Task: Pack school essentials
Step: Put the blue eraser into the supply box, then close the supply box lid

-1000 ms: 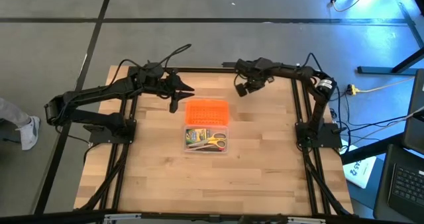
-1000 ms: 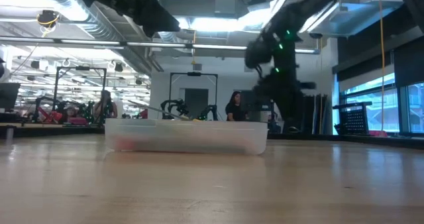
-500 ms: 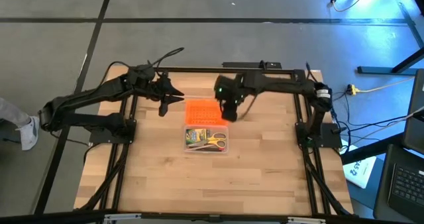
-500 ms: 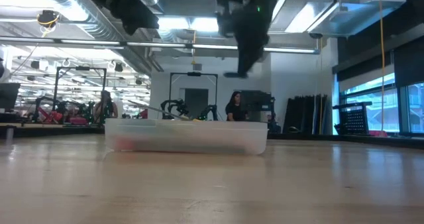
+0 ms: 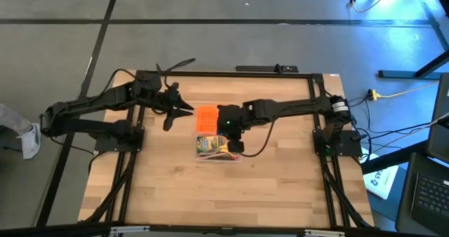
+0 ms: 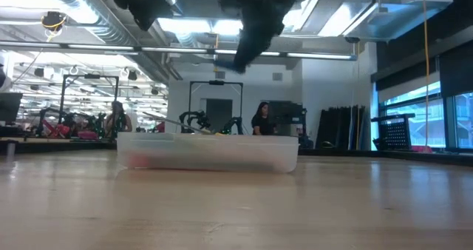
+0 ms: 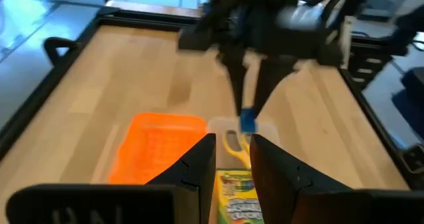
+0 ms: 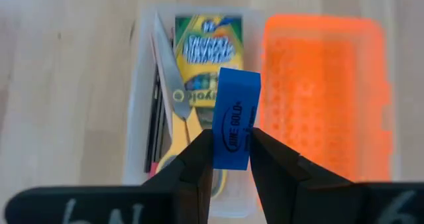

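clear box (image 5: pixel 217 147) open-topped, orange lid (image 5: pixel 208 117) just beside
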Robot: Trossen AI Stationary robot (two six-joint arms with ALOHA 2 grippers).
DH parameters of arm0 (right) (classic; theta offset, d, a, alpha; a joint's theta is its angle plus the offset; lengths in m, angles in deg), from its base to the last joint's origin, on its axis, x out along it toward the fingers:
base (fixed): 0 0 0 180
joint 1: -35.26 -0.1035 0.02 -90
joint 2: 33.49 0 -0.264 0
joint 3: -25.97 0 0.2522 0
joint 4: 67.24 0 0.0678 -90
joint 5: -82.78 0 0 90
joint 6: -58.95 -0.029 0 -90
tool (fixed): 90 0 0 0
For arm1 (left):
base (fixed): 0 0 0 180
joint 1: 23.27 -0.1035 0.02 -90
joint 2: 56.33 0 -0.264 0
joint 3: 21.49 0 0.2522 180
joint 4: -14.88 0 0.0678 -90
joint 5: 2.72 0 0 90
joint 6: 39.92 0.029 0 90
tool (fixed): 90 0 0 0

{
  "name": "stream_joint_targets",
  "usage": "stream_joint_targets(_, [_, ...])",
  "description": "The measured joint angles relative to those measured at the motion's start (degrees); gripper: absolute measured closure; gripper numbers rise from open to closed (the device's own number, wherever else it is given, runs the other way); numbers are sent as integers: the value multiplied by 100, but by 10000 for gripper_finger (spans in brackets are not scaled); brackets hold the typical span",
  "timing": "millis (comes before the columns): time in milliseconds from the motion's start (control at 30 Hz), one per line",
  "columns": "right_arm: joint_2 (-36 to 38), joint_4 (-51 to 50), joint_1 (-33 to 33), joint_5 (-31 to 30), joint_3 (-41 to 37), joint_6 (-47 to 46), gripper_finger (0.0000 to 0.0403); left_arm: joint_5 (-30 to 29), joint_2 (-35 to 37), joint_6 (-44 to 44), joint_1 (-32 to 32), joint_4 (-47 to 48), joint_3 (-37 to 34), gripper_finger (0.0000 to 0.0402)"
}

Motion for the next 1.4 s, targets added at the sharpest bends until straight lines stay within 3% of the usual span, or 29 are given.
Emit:
stream_joint_targets(400, [-860,11,-42,139,-11,2,307,-2,2,-17,660,-13,0,315])
stream_joint_targets(933, [-1276,6,19,-60,-11,-104,305,-4,2,-37,738,-11,0,315])
stream_joint_targets(1400, [-1276,-135,17,-61,51,-1,215,-8,2,-37,738,-5,0,315])
